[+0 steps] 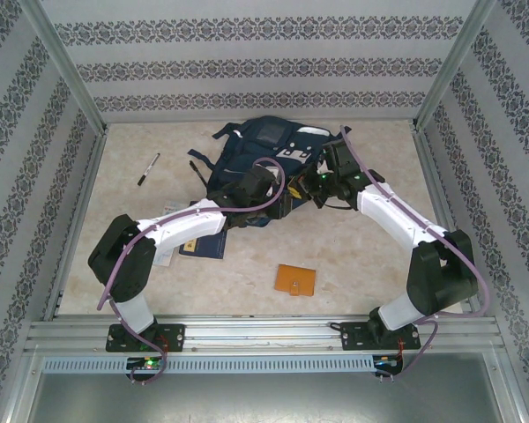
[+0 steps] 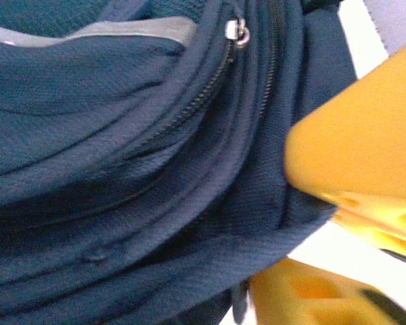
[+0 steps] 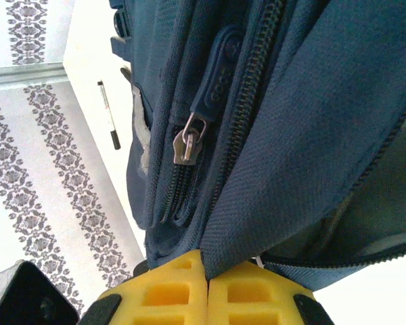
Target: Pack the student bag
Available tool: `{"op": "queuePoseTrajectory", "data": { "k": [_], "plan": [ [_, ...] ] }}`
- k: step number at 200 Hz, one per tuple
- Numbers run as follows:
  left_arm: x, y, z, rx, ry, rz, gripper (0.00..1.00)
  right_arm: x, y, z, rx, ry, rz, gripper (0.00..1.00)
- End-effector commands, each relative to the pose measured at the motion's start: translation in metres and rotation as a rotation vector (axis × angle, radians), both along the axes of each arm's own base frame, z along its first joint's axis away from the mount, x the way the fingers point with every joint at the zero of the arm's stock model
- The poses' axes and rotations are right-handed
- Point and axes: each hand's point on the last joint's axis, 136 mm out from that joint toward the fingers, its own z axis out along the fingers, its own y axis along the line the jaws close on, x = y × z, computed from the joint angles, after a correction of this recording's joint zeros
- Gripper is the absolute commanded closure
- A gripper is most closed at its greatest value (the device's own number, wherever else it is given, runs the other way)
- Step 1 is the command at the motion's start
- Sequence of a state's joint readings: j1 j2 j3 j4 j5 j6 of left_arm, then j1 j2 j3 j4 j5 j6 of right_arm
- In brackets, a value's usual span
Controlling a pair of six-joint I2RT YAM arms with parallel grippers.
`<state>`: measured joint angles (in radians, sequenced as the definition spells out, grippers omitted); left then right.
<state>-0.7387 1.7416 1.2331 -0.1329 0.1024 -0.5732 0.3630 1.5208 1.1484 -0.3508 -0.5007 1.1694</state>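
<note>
At the bag's near edge, the right gripper (image 3: 206,261) is pinching the student bag (image 1: 264,159), jaws shut. The left gripper (image 2: 274,230) is straddling its rim; I cannot tell whether it is gripping. The bag is lying rear-centre on the counter (image 1: 353,256). The pen (image 1: 149,168), orange wallet (image 1: 295,280) and navy book (image 1: 203,247) are lying outside, so packing is seemingly barely starting.

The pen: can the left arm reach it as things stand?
Probably yes: bare table lies around the pen, on the side of the left gripper, which must first leave the student bag.
</note>
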Motion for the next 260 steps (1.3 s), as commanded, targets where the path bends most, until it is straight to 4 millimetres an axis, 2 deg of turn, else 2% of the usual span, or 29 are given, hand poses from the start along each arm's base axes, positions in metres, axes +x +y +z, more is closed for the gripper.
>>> {"op": "queuePoseTrajectory", "data": {
  "k": [1, 31, 54, 71, 101, 125, 145, 171, 207, 260],
  "plan": [
    [0.011, -0.001, 0.008, 0.02, -0.054, 0.028, 0.79, -0.008, 0.017, 0.055, 0.085, -0.118, 0.057, 1.0],
    [0.002, -0.007, 0.027, -0.016, -0.117, -0.055, 1.0, -0.002, -0.005, 0.04, -0.026, -0.13, 0.059, 1.0],
    [-0.011, -0.011, 0.033, -0.037, -0.14, -0.143, 1.0, 0.002, -0.028, 0.032, -0.139, -0.158, 0.073, 1.0],
    [-0.021, -0.016, 0.03, -0.048, -0.12, -0.213, 1.0, 0.002, -0.04, 0.027, -0.194, -0.17, 0.083, 1.0],
    [-0.032, -0.017, 0.011, -0.054, -0.064, -0.27, 1.0, 0.003, -0.051, 0.026, -0.207, -0.182, 0.087, 1.0],
    [-0.043, -0.029, 0.016, -0.153, -0.053, -0.342, 1.0, 0.006, -0.06, 0.021, -0.291, -0.223, 0.119, 1.0],
    [-0.042, -0.025, 0.014, -0.142, -0.047, -0.334, 1.0, 0.01, -0.073, 0.012, -0.366, -0.251, 0.127, 1.0],
    [-0.045, -0.019, 0.004, -0.108, -0.023, -0.36, 1.0, 0.012, -0.088, 0.003, -0.351, -0.228, 0.103, 1.0],
    [-0.047, -0.01, -0.015, -0.068, 0.013, -0.382, 1.0, 0.012, -0.099, 0.0, -0.395, -0.238, 0.127, 1.0],
    [-0.05, -0.013, -0.02, -0.074, 0.058, -0.44, 1.0, 0.013, -0.112, -0.021, -0.498, -0.228, 0.141, 1.0]
  ]
}}
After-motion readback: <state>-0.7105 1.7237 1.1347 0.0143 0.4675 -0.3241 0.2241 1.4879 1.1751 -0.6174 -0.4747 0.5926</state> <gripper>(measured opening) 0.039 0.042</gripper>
